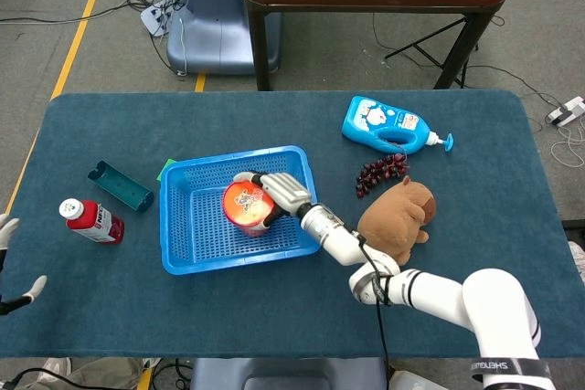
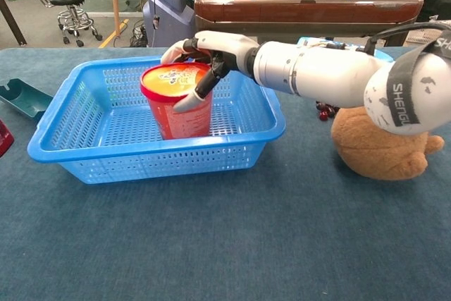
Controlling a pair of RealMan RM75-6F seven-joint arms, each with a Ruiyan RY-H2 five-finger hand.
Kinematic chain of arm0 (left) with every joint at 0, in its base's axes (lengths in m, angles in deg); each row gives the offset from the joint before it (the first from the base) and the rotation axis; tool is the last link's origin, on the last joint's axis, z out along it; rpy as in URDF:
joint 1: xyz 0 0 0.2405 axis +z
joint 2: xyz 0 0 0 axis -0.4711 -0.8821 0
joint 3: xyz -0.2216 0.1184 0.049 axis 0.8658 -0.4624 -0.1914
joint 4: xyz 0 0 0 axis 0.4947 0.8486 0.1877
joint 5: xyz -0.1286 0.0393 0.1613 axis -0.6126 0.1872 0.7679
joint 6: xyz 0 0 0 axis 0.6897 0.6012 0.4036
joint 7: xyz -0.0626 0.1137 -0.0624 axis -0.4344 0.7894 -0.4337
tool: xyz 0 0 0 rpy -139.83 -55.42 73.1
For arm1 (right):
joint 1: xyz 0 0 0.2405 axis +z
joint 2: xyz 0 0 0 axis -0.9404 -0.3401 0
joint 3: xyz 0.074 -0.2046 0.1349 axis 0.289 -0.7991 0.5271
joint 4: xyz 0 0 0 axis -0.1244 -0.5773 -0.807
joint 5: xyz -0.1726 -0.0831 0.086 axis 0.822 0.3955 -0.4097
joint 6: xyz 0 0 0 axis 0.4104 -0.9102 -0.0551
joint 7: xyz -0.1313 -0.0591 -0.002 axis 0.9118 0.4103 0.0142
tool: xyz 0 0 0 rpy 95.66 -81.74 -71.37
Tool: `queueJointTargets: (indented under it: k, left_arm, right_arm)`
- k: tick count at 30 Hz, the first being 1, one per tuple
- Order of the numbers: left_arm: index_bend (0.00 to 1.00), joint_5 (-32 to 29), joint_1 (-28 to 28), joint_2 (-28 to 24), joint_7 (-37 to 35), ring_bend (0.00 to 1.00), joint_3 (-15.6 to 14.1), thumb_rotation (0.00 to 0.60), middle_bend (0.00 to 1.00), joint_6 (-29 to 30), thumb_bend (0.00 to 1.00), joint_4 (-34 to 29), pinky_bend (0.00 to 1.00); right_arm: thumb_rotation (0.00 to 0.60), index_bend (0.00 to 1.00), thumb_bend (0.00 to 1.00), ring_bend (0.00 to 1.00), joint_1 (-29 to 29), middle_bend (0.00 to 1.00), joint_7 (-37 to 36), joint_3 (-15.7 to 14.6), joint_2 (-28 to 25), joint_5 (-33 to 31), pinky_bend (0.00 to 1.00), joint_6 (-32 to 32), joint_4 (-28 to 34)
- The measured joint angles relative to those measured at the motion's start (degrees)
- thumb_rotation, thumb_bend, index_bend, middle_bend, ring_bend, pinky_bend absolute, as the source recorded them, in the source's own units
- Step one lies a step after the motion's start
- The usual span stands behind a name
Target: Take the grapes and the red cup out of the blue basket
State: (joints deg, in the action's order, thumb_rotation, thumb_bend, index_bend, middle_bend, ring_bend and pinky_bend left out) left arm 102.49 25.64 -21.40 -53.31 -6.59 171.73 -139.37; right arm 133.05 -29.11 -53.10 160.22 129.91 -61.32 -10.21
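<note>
The red cup (image 1: 248, 208) with its yellow lid stands in the blue basket (image 1: 187, 248), tipped a little to the left. My right hand (image 1: 280, 192) wraps over its right rim and grips it; in the chest view the right hand (image 2: 210, 51) has its fingers behind the red cup (image 2: 176, 107) and its thumb down the front. The grapes (image 1: 381, 172) lie on the table to the right of the basket, and in the chest view only a few grapes (image 2: 325, 110) show behind my forearm. My left hand (image 1: 7, 226) shows at the table's left edge with its fingers spread, holding nothing.
A brown plush toy (image 1: 399, 212) sits just right of my forearm, with a blue pump bottle (image 1: 387, 124) behind the grapes. A red bottle (image 1: 90, 220) and a teal box (image 1: 120, 185) lie left of the basket. The blue basket's front wall (image 2: 141, 162) faces the chest camera.
</note>
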Motion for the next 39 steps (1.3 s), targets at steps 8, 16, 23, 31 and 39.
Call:
queueJointTargets:
  k: [8, 16, 23, 31, 39]
  left_arm:
    - [0.0, -0.08, -0.28, 0.14, 0.32, 0.0, 0.14, 0.6, 0.0, -0.4, 0.28, 0.06, 0.2]
    - [0.0, 0.1, -0.56, -0.08, 0.56, 0.0, 0.34, 0.6, 0.0, -0.56, 0.28, -0.27, 0.2]
    - [0.0, 0.71, -1.21, 0.02, 0.96, 0.0, 0.48, 0.6, 0.0, -0.99, 0.28, -0.59, 0.2]
    - [0.0, 1.56, -1.98, 0.34, 1.78, 0.0, 0.38, 0.6, 0.0, -1.63, 0.28, -0.99, 0.2]
    - [0.0, 2.39, -2.4, 0.41, 2.82, 0.0, 0.17, 0.6, 0.0, -1.67, 0.28, -1.9, 0.2]
  right_arm:
    - [0.6, 0.47, 0.34, 0.31, -0.61, 0.35, -3.17, 1.08, -1.81, 2.17, 0.5, -2.43, 2.42]
    - [0.6, 0.47, 0.34, 0.31, -2.32, 0.35, -4.0, 3.34, -9.33, 3.23, 0.5, -5.98, 9.39]
    - [0.6, 0.47, 0.34, 0.31, -6.2, 0.35, -1.69, 5.64, -20.12, 1.08, 0.5, -9.09, 16.41]
    - [0.6, 0.47, 0.32, 0.31, -11.03, 0.35, 2.11, 5.73, -27.82, -5.16, 0.5, -9.97, 18.5]
    - [0.6, 0.47, 0.32, 0.31, -11.93, 0.34, 2.78, 2.73, -24.91, -8.17, 0.5, -6.85, 11.35]
